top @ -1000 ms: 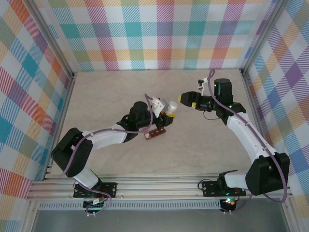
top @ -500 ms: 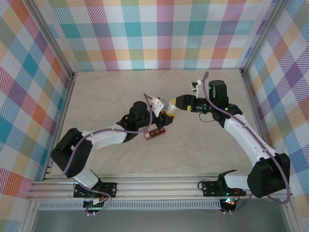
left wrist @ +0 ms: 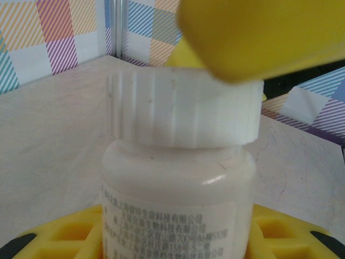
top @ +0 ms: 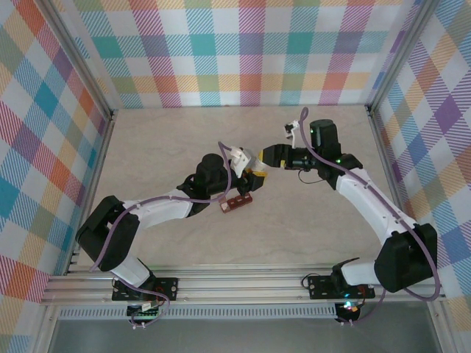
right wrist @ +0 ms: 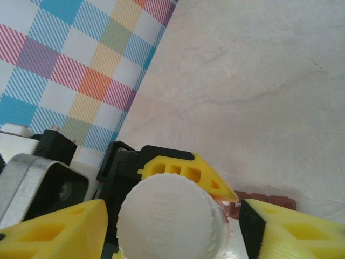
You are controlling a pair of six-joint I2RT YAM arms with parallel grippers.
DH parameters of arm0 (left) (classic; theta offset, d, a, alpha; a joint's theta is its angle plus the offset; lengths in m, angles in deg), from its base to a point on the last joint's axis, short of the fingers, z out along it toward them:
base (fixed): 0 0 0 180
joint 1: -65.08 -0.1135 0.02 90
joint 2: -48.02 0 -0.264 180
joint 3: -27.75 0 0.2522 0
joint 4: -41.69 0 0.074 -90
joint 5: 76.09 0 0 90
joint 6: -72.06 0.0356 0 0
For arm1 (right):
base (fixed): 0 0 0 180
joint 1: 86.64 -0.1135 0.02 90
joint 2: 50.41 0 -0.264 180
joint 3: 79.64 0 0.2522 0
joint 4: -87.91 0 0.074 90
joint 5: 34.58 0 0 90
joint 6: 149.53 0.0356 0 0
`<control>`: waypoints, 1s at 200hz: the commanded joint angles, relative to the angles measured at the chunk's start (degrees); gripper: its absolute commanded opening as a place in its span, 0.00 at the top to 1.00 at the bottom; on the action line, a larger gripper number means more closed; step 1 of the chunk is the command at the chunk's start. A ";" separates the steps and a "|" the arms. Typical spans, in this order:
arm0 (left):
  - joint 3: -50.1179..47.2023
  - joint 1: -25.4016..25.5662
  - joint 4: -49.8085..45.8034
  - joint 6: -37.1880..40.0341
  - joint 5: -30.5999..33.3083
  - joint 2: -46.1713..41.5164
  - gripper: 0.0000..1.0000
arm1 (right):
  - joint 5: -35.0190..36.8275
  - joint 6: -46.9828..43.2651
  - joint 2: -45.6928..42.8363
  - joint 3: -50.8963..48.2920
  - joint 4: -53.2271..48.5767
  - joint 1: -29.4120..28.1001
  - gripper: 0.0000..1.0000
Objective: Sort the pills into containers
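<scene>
Dark red-brown plastic makes up the containers, a short strip of lidded compartments that lies flat on the bench just in front of the left hand. The strip is judged to be light and stiff, with a smooth shell that is likely to skid if it is pushed from one end. It is best taken across its narrow width or pinned down from above, and the small lids are probably better lifted at their free edges.

Just behind it, a white bottle is held upright by the left hand, whose yellow fingers are closed on the lower body, below the printed label. The pills are presumably inside, since none are seen loose. The bottle is judged rigid and light, and its glossy wall could turn in the grip if the top is twisted hard.

Further back, the ribbed cap is bracketed by the right hand. One finger is set close beside the cap, while a slim gap is seen on the other side, so the cap is not yet clamped. The ribs are the natural place for a hold. Beyond the cap, part of the strip is seen in the right wrist view.
</scene>
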 commanded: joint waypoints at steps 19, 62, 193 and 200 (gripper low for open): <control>1.27 0.46 1.07 -0.18 -0.71 -1.58 1.00 | 0.39 -1.69 0.57 2.17 -1.71 -0.40 0.43; 1.25 0.50 1.05 -0.02 -0.54 -1.58 1.00 | 0.81 -1.49 0.90 2.10 -2.17 -0.54 0.56; 2.27 0.43 2.94 -1.64 1.48 -0.84 1.00 | 29.28 14.73 -4.50 -4.52 -1.61 -11.22 0.61; 2.29 0.47 2.96 -1.73 1.46 -0.72 1.00 | 29.42 14.65 -4.59 -4.30 -1.67 -11.58 0.61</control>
